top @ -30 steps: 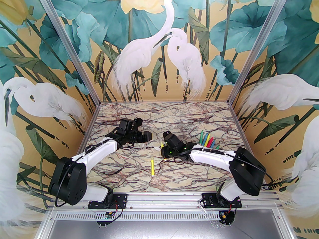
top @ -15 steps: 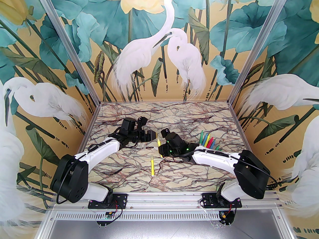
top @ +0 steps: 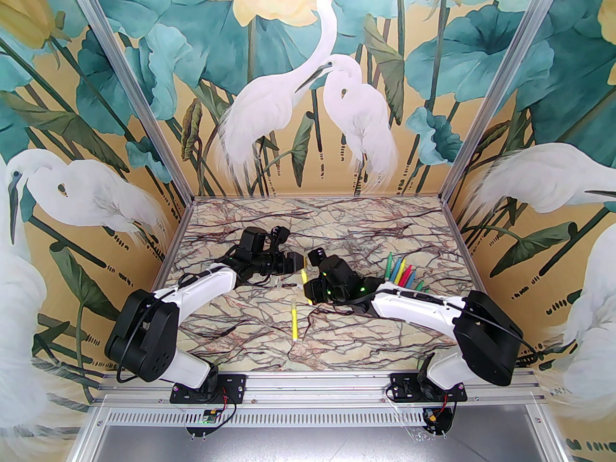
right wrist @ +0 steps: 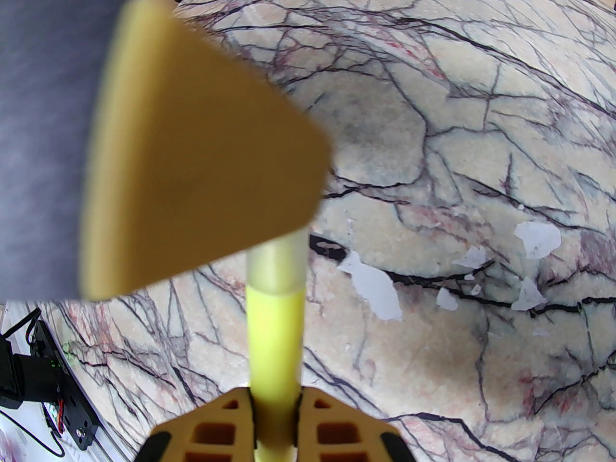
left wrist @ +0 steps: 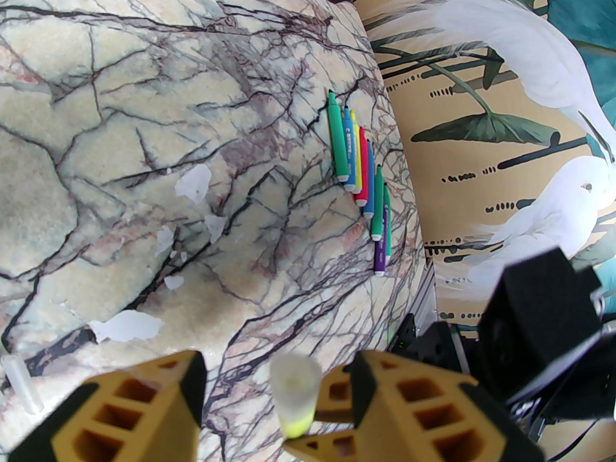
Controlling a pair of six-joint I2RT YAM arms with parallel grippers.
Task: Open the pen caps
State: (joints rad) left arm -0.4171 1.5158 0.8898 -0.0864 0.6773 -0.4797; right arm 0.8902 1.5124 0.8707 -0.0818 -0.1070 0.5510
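Both arms reach from their bases at the near edge toward the middle of the table, forearms angled inward so the two wrists meet almost nose to nose. The right arm lies low, its white link running nearly level above the marble. The right gripper is clamped tight on the body of a yellow pen and holds it clear of the table, with its capped end pointing at the other arm. The left arm bends at the elbow and comes in from the left, with its wrist turned to face the pen end-on.

From the left wrist, the left gripper has its jaws apart on either side of the pen's frosted cap. A gap shows on the left finger's side. The other finger sits closer, though the blur makes it hard to say whether it touches. From the right wrist, one broad finger of the left gripper covers the cap's far end.

A second yellow pen lies flat on the table nearer the bases. The other pens lie side by side in a row by the right wall, well apart from both grippers. A loose clear cap rests on the marble just beside the left gripper.
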